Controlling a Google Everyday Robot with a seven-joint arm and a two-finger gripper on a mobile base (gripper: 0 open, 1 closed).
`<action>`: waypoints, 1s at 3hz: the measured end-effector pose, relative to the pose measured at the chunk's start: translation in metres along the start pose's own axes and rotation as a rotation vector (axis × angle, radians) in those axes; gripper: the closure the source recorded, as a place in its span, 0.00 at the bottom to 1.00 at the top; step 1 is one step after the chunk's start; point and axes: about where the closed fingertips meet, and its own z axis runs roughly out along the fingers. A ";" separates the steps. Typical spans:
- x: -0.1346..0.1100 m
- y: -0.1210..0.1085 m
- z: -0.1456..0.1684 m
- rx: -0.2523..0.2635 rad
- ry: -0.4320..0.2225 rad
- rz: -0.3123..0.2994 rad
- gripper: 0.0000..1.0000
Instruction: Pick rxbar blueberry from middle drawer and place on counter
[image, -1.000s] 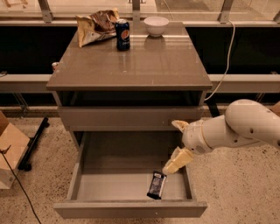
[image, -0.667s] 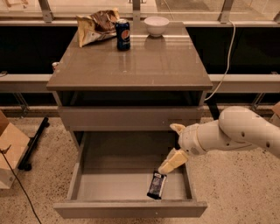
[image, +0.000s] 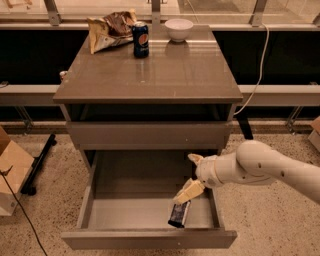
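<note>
The rxbar blueberry (image: 179, 214), a small dark bar, lies on the pale floor of the open middle drawer (image: 125, 215) near its front edge, just right of centre. My gripper (image: 191, 176) hangs over the right side of the drawer, just above and behind the bar. It is open and empty. One fingertip (image: 187, 192) reaches down close to the bar's far end, the other (image: 195, 159) points up and left. The counter (image: 150, 70) is the glossy grey-brown top of the cabinet.
On the back of the counter stand a tan and brown snack bag (image: 110, 30), a blue soda can (image: 140, 40) and a white bowl (image: 178, 29). A closed drawer front (image: 145, 135) sits above the open one. A cardboard box (image: 12, 170) stands on the floor at left.
My arm has moved down and slightly left, bringing the open gripper further over the drawer and closer to the bar. The bar has not moved.
</note>
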 end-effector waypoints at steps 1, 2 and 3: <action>0.022 -0.004 0.030 0.012 -0.051 0.015 0.00; 0.046 -0.012 0.056 -0.018 -0.080 0.067 0.00; 0.049 -0.010 0.060 -0.024 -0.082 0.072 0.00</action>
